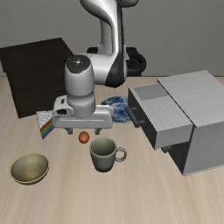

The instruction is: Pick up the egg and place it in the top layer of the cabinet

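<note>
Near the middle of the table (175, 199), the egg (82, 137) lies on the bare wood, just to the exterior view's left of a green mug (105, 154) and apart from it. The gripper (82, 129) hangs directly over the egg, pointing down. Its fingers look spread with nothing between them, so it is released as far as this angle lets me judge, since the hand's own body hides much of them. The step in hand is therefore the approach for the grasp; the egg is not yet lifted. On the exterior view's right stands the grey cabinet (188, 114), its top drawer (147, 109) pulled out toward the middle of the table, so the target looks ready to receive. The next move calls for a short, straight descent until the fingers flank the egg, then a gentle close — the egg is round and smooth and could roll away from an off-centre pinch. After that comes a lift high enough to clear the mug and the drawer's front edge. A bowl (30, 169) sits near, on the exterior view's left.
</note>
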Robot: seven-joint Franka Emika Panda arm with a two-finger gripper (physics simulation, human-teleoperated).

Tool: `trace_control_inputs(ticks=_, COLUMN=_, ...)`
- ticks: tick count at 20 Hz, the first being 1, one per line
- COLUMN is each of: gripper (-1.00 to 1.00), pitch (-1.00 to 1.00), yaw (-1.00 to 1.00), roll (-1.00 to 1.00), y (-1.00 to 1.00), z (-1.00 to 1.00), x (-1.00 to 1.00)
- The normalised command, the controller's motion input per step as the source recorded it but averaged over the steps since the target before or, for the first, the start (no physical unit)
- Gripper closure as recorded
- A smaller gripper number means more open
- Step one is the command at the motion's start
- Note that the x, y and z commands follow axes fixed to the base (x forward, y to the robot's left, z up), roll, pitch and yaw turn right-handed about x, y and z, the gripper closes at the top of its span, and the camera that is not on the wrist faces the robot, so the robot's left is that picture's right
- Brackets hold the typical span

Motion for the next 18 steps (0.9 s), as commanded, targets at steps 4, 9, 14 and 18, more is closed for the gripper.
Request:
trace_control_inputs(ticks=4, gripper=-1.0, pitch=0.0, yaw=0.0, roll=0.0, y=0.0, z=-0.75, x=-0.25)
trace_control_inputs(ticks=9, gripper=1.0, pitch=0.0, yaw=0.0, roll=0.0, y=0.0, z=-0.4, x=0.0)
trace_control_inputs(ticks=14, gripper=1.0, pitch=0.0, yaw=0.0, roll=0.0, y=0.0, z=0.0, x=0.0)
trace_control_inputs(ticks=18, gripper=1.0, pitch=0.0, yaw=0.0, roll=0.0, y=0.0, z=0.75, x=0.0)
